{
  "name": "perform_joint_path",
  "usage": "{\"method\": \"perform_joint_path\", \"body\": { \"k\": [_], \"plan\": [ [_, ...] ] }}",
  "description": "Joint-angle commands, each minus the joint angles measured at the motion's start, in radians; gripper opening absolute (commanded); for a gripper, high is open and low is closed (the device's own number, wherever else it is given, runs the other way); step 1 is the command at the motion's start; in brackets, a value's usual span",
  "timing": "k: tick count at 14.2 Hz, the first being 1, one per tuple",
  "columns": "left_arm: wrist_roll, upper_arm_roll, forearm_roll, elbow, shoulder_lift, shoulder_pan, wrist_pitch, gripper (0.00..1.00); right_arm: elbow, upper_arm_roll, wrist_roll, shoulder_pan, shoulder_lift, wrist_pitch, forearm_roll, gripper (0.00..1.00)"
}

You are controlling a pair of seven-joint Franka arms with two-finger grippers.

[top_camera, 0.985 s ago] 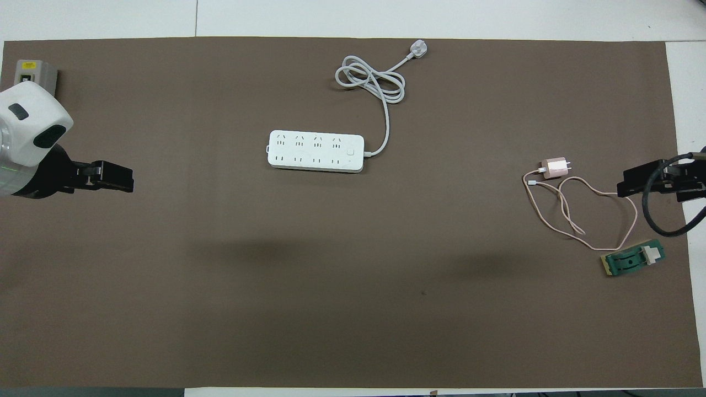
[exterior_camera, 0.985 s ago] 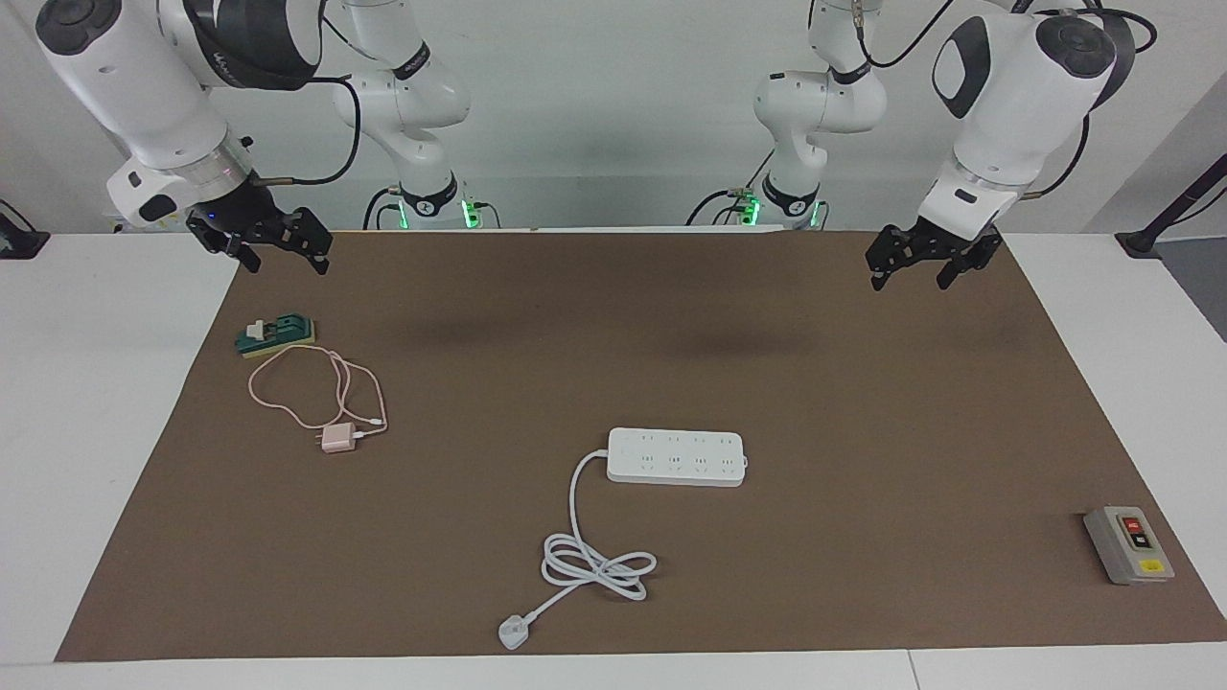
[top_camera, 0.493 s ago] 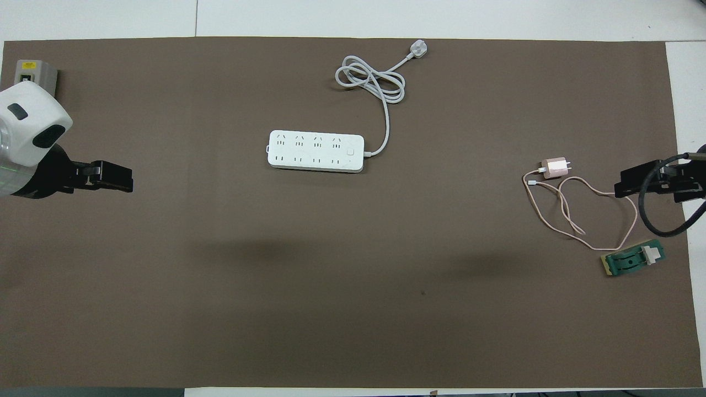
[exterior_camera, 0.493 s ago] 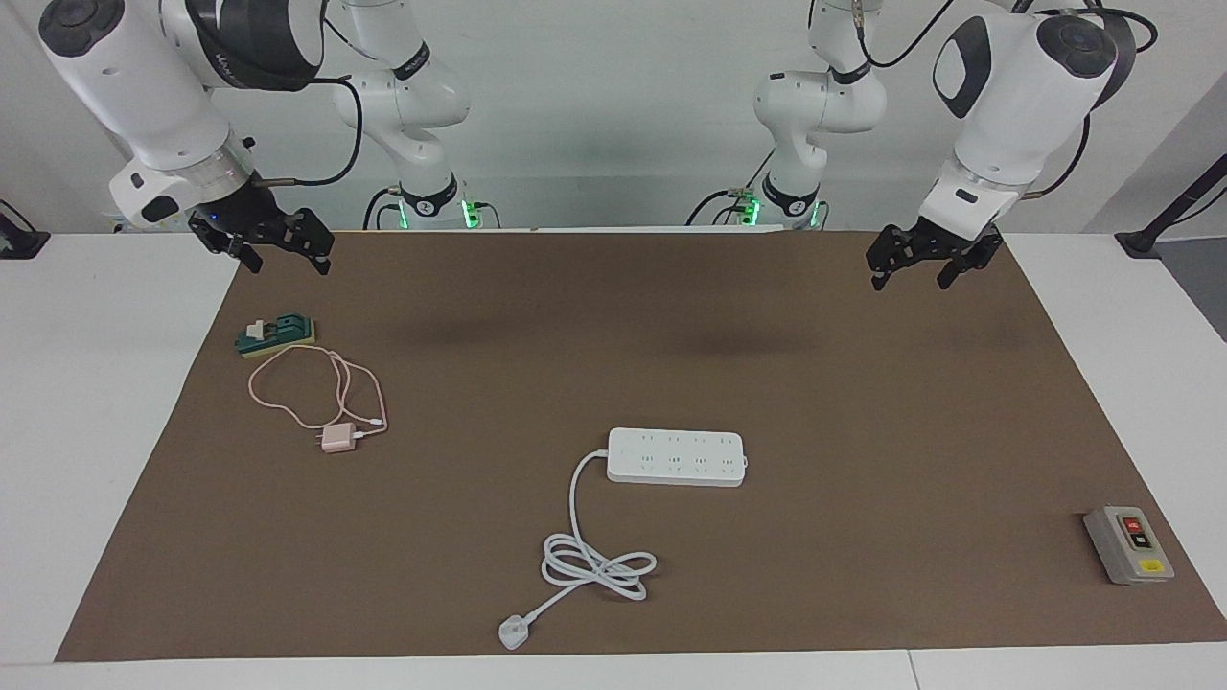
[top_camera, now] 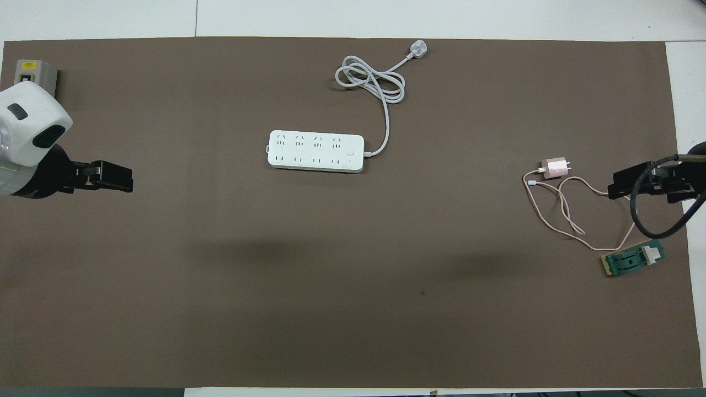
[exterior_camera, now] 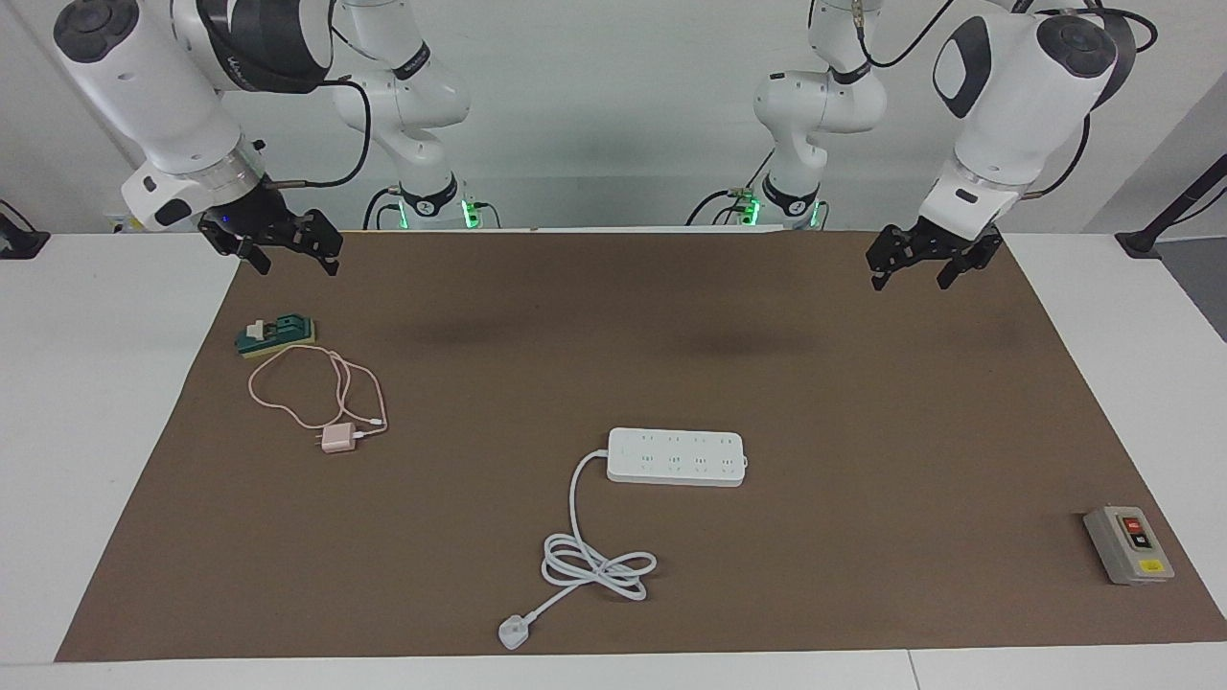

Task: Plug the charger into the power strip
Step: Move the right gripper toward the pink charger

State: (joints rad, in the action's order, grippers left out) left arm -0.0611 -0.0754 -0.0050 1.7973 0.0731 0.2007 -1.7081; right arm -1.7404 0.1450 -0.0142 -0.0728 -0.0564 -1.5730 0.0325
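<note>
The charger [exterior_camera: 336, 439] is a small pale-pink cube lying on the brown mat toward the right arm's end, with its thin pink cable [exterior_camera: 288, 388] looped nearer to the robots. It also shows in the overhead view [top_camera: 554, 167]. The power strip [exterior_camera: 676, 457] lies flat mid-table, outlets up, and shows from overhead too [top_camera: 316, 151]. Its white cord [exterior_camera: 594, 565] is coiled farther from the robots and ends in a plug [exterior_camera: 513, 632]. My right gripper [exterior_camera: 294, 264] hangs open and empty above the mat's edge near the cable loop [top_camera: 615, 190]. My left gripper [exterior_camera: 911, 278] hangs open and empty, waiting [top_camera: 124, 179].
A green-and-yellow block with a white piece [exterior_camera: 276, 335] sits beside the cable loop, nearer to the robots. A grey switch box with red and black buttons [exterior_camera: 1128, 545] sits at the left arm's end of the mat [exterior_camera: 863, 402], farther from the robots.
My right gripper has shifted a little toward the middle of the table, over the cable loop's edge. The left arm, charger and power strip have not moved.
</note>
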Motion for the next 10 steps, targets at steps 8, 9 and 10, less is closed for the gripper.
{"method": "perform_joint_path", "body": {
  "k": [8,9,10],
  "plan": [
    [-0.006,-0.003,-0.010,0.023,0.027,-0.001,0.005,1.00,-0.062,-0.001,-0.315,0.036,-0.010,-0.068,-0.003,1.00],
    [-0.006,-0.003,-0.010,0.023,0.027,-0.001,0.005,1.00,-0.062,-0.002,-0.360,0.033,-0.007,-0.070,-0.003,1.00],
    [-0.006,-0.003,-0.010,0.023,0.027,-0.001,0.005,1.00,-0.062,-0.001,-0.407,0.030,0.009,-0.082,-0.002,1.00]
  ]
}}
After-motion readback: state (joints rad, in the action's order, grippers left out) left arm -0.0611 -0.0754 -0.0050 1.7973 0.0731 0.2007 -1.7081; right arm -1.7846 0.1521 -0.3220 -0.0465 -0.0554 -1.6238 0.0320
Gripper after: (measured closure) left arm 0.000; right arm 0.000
